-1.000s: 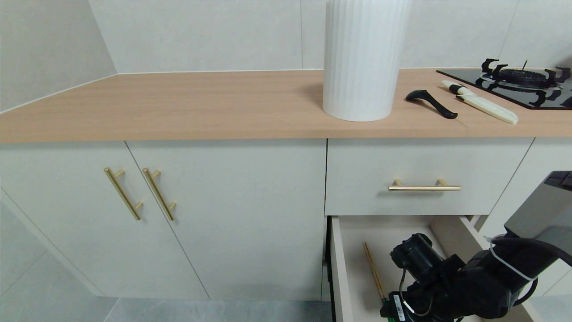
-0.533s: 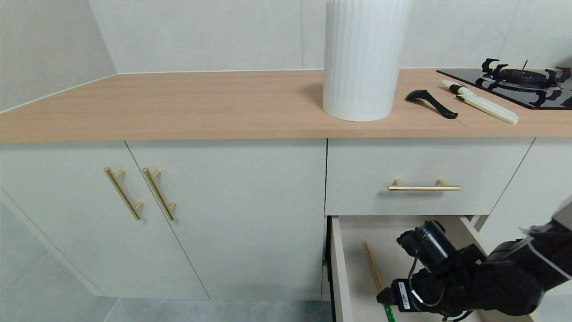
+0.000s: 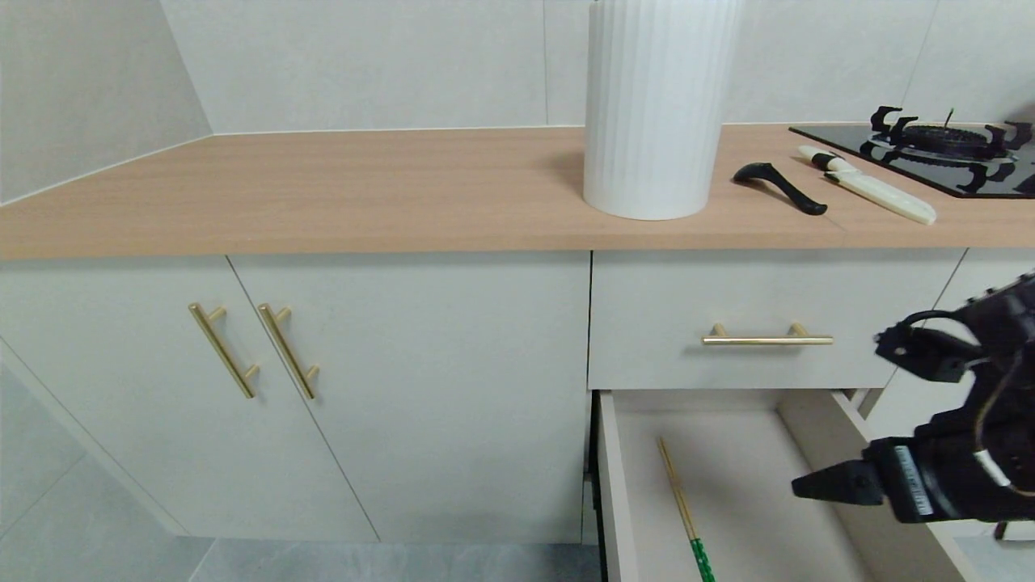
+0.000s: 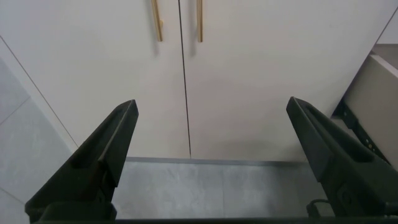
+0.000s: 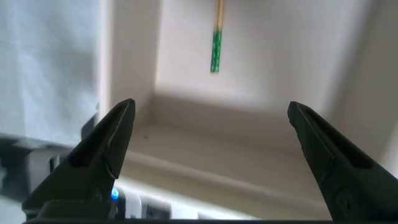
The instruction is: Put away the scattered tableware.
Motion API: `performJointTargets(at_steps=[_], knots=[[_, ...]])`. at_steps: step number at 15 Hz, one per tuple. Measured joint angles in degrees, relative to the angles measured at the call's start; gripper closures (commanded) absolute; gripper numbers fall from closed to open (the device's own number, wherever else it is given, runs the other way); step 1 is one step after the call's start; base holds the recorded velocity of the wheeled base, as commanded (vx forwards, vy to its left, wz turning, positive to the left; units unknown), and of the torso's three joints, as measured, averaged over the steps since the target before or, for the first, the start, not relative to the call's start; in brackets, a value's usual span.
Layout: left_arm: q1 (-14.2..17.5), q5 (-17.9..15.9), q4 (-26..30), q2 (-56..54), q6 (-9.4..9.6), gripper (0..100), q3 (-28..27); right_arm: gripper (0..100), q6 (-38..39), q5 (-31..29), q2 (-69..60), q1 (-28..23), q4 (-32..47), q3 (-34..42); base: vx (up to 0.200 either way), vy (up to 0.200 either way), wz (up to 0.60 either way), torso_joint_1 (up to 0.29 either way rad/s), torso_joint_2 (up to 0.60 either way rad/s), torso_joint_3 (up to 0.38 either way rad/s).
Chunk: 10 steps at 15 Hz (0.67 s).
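A pair of wooden chopsticks (image 3: 683, 509) with green ends lies in the open lower drawer (image 3: 608, 477), near its left wall. They also appear in the right wrist view as chopsticks (image 5: 217, 37). My right gripper (image 3: 833, 485) hangs above the drawer's right side, open and holding nothing (image 5: 211, 143). On the wooden counter lie a black spoon (image 3: 780, 187) and a white knife (image 3: 869, 194). My left gripper (image 4: 211, 162) is open and faces the cabinet doors low down, near the floor.
A tall white ribbed cylinder (image 3: 651, 109) stands on the counter left of the spoon. A black gas hob (image 3: 938, 153) is at the far right. A closed drawer with a gold handle (image 3: 766, 339) sits above the open one. Gold door handles (image 4: 157, 18) are on the cabinet.
My right gripper has risen out of the drawer and moved to the right, away from the chopsticks. The chopsticks stay lying in the drawer.
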Motion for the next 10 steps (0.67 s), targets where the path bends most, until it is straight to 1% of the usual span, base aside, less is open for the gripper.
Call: performJointTargets(at_steps=[2, 5, 7, 9, 10], knots=[[-0.04, -0.01, 0.0, 0.0, 0.0, 0, -0.02, 0, -2.68, 0.9, -4.79, -3.56, 1.19, -1.63, 0.0, 0.0, 0.0, 0.0, 0.0, 0.0], [0.0, 0.0, 0.0, 0.0, 0.0, 0, -0.02, 0, -4.94, 0.98, -7.85, -5.03, 1.28, -1.99, 0.0, 0.0, 0.0, 0.0, 0.0, 0.0], [0.0, -0.01, 0.0, 0.0, 0.0, 0, 0.0, 0, -5.69, 0.95, -8.77, -5.16, 1.32, -1.55, 0.0, 0.0, 0.0, 0.049, -0.27, -0.222], [0.0, -0.01, 0.02, 0.0, 0.0, 0, 0.0, 0, -5.75, 0.9, -9.34, -5.21, 1.23, -1.27, 0.0, 0.0, 0.0, 0.1, -0.22, -0.298], [0.0, -0.01, 0.02, 0.0, 0.0, 0, 0.0, 0, -5.75, 0.87, -9.42, -5.23, 1.1, -1.19, 0.0, 0.0, 0.0, 0.149, -0.49, -0.325]])
